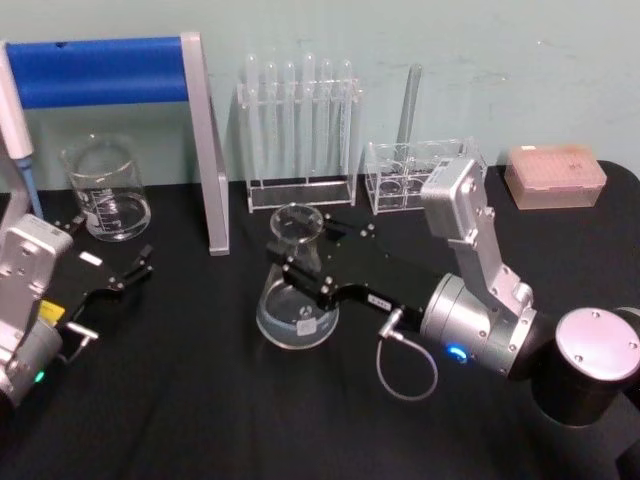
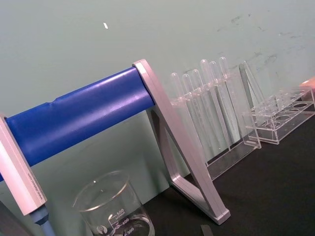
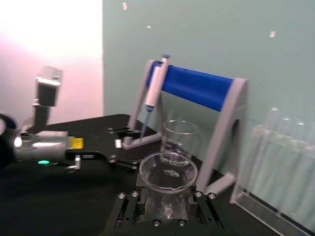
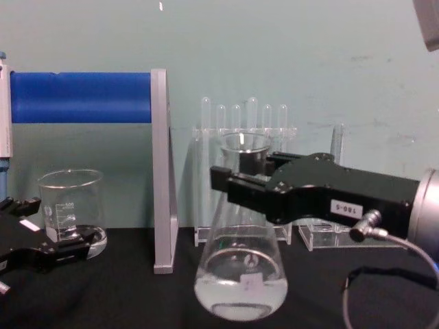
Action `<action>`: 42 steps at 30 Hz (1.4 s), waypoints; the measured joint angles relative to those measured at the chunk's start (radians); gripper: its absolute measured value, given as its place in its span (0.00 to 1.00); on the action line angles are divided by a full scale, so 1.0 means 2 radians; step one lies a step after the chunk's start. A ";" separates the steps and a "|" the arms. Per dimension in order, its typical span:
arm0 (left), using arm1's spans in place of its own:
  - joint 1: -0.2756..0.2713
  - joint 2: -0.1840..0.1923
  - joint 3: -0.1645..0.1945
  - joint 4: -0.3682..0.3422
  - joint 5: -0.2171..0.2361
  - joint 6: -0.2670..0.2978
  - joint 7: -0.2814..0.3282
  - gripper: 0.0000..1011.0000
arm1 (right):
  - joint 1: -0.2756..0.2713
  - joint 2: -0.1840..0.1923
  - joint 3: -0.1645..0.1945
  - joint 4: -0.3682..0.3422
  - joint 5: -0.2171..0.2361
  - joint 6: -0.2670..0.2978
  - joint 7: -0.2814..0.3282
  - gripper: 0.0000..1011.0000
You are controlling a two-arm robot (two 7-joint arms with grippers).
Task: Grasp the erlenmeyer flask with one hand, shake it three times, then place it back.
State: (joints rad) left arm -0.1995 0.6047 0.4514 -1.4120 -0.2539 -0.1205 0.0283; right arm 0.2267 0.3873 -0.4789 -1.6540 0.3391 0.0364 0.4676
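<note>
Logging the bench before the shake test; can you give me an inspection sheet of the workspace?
Surface: black table.
Job's things: flask, clear liquid low inside.
Clutter: beaker, tall tube rack, low tube rack, pink box, blue-barred stand with pipette, all at the back.
Grippers: right gripper shut on the flask's neck; left gripper open, parked at the left by the beaker.
Cables: grey cable looped beside the right wrist.
Surroundings: pale green wall; nothing else seen.

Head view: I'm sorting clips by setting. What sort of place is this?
Likely a lab bench: the right gripper holds a flask, with a test-tube rack, a beaker and a pipette stand behind. The left gripper rests open near the beaker.
</note>
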 joint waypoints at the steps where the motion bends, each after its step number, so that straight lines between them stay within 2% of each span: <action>1: 0.000 0.000 0.000 0.000 0.000 0.000 0.000 0.99 | 0.000 0.000 0.001 0.001 0.000 0.000 -0.003 0.45; 13: 0.000 0.000 0.000 0.000 0.000 0.000 0.000 0.99 | 0.001 -0.007 0.038 0.015 -0.008 0.004 -0.054 0.45; 14: 0.000 0.000 0.000 0.000 0.000 0.000 0.000 0.99 | -0.001 -0.007 0.048 0.016 -0.009 0.006 -0.063 0.45; 15: 0.000 0.000 0.000 0.000 0.000 0.000 0.000 0.99 | -0.001 -0.007 0.048 0.016 -0.009 0.006 -0.063 0.45; 18: 0.000 0.000 0.000 0.000 0.000 0.000 0.000 0.99 | -0.003 -0.009 0.063 0.018 -0.013 0.008 -0.075 0.45; 31: 0.000 0.000 0.000 0.000 0.000 0.000 0.000 0.99 | -0.016 -0.018 0.102 0.019 -0.027 0.015 -0.103 0.45; 42: 0.000 0.000 0.000 0.000 0.000 0.000 0.000 0.99 | -0.025 -0.027 0.128 0.016 -0.041 0.021 -0.119 0.45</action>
State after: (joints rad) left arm -0.1995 0.6047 0.4514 -1.4120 -0.2539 -0.1205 0.0283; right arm 0.1760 0.3329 -0.2233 -1.6224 0.2571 0.0775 0.2292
